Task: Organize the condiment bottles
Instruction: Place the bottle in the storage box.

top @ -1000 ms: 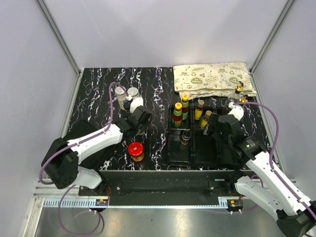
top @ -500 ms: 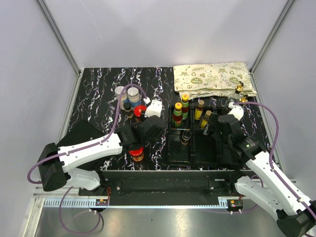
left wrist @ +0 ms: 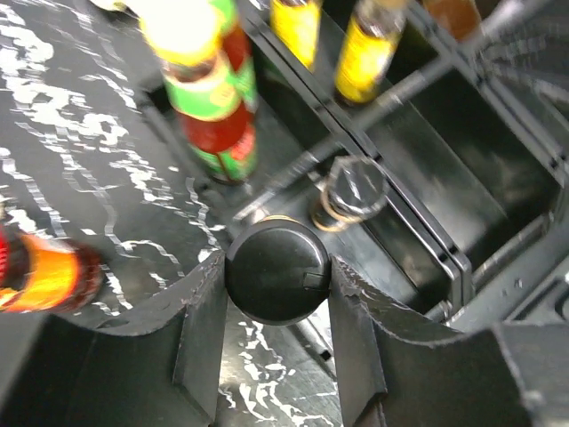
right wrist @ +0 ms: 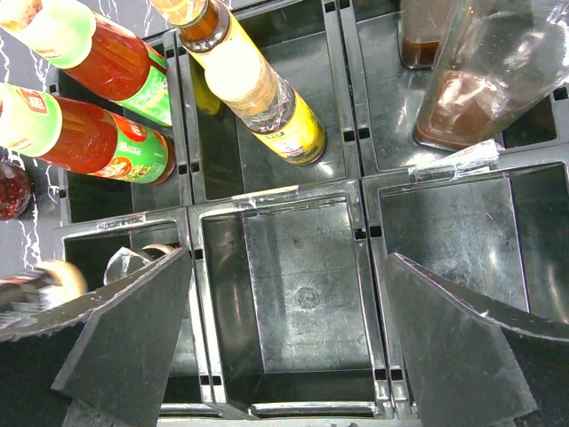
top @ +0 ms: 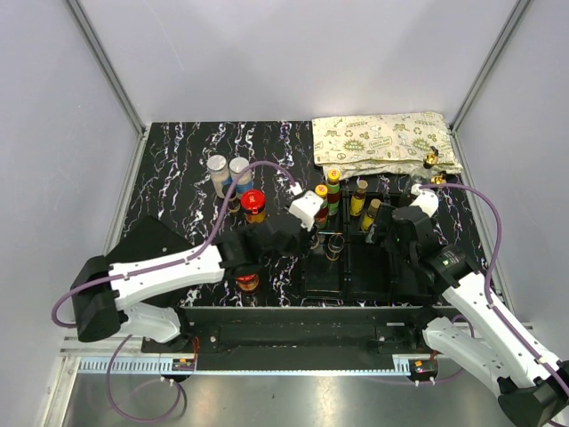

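While my left gripper [left wrist: 277,264] clamps a black-capped bottle [left wrist: 276,277] by the tray [left wrist: 418,242], my right gripper [right wrist: 286,260] hangs wide open.

A black compartment tray [top: 367,274] sits on the right half of a black tabletop [top: 182,169] veined with white like marble. The tray is a grid of square cells split by thin upright dividers; from the right wrist view [right wrist: 302,294] its scuffed, glossy floor shows, with small pale strips (tape or labels, too small to read) on the divider tops. The left wrist view catches the same dividers [left wrist: 480,160] at a slant. Behind the tray, along the table's far edge, lies a cream cloth [top: 382,140] printed with green doodles. Pale grey walls [top: 293,53] enclose the table, braced by two aluminium posts [top: 105,67]. A metal rail [top: 293,365] runs along the near edge.
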### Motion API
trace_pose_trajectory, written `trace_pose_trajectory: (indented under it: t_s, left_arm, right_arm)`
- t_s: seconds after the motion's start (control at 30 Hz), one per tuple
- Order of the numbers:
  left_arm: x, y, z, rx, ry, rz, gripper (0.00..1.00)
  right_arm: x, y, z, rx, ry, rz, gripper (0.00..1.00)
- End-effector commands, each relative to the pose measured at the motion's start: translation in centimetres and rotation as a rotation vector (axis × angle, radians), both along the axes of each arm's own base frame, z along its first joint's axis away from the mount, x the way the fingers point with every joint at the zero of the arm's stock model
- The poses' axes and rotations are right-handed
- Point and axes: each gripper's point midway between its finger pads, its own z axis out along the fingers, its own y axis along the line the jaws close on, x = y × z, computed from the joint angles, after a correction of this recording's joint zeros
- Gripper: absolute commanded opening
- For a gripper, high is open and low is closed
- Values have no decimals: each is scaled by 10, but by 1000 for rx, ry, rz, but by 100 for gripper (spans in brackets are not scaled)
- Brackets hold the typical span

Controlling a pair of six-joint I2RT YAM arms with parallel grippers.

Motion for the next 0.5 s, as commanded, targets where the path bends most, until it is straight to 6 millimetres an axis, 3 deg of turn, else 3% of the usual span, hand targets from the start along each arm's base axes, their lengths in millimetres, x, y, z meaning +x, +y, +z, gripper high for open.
trace_pose_trajectory:
  t_s: [0.0, 0.17, 0.47]
  left_arm:
    - [-4, -34, 11, -52, -12, -111, 2]
    - [-6, -49, 1, -51, 17, -140, 2]
    - [-1, -55, -31, 16, 54, -129, 2]
  right_arm:
    - [7, -4, 15, 5, -49, -31, 100]
    - [7, -5, 13, -2, -47, -33, 100]
    - [7, -6, 11, -9, -43, -38, 100]
